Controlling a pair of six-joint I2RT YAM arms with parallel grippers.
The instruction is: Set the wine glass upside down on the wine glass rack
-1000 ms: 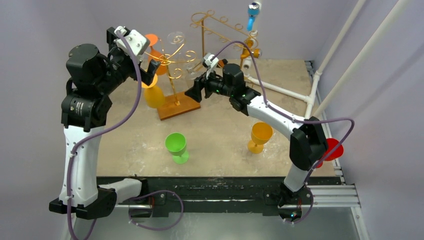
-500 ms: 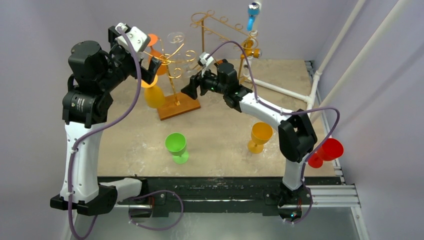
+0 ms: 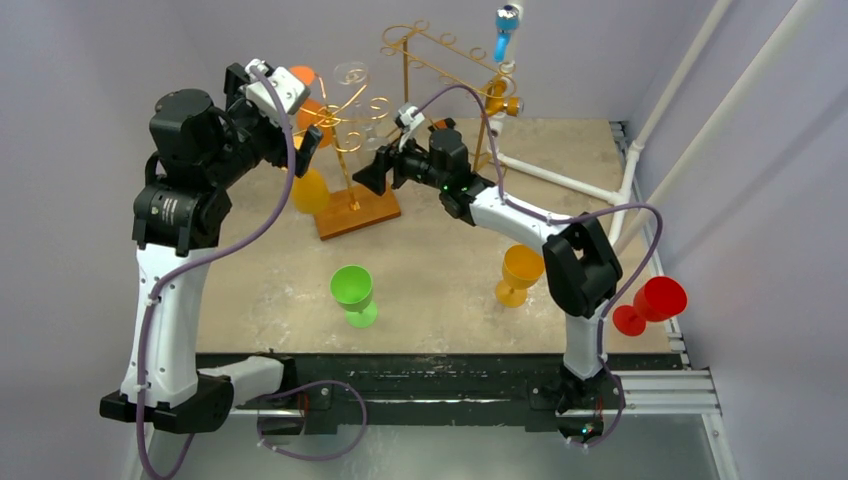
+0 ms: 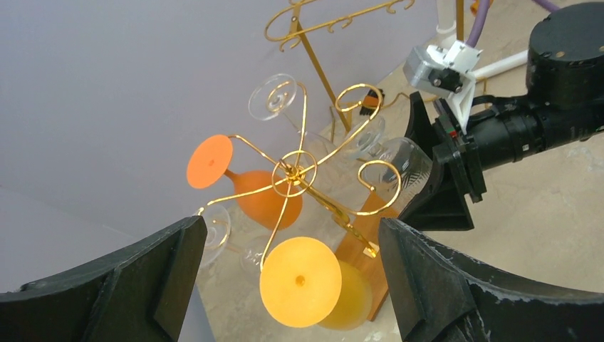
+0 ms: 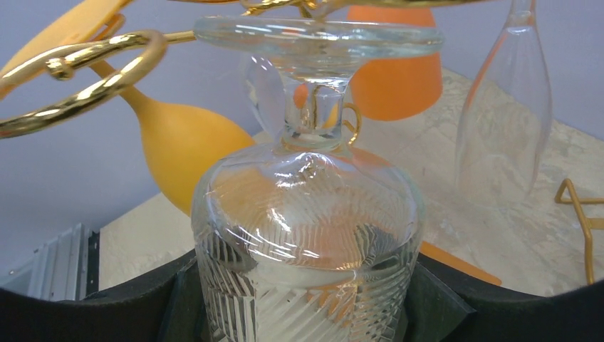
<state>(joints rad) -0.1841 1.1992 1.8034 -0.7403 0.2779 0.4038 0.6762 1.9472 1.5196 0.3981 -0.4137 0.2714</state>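
Just inside the tabletop's near edge, a green plastic goblet point(image 3: 353, 292) stands upright, with an orange plastic goblet point(image 3: 521, 272) upright toward the right edge. Mid-table, I have the right gripper point(image 3: 377, 172) clamped around the bowl of a clear ribbed wine glass point(image 5: 306, 235). The glass is inverted, its round foot uppermost and level with a curled hook of the gold wire rack on a wooden base point(image 4: 293, 174). Whether the stem has entered that curl, I cannot tell. The left gripper point(image 4: 292, 285) hovers at the rack's left side, jaws spread wide, holding nothing. A yellow goblet point(image 4: 349, 299) and an orange-bowled glass point(image 4: 267, 203) hang from other arms. A second gold stand point(image 3: 440, 55) rises at the far edge. I judge this the hanging step. Next, the stem must slide sideways into the hook until the foot rests on the wire, and only then do I release.
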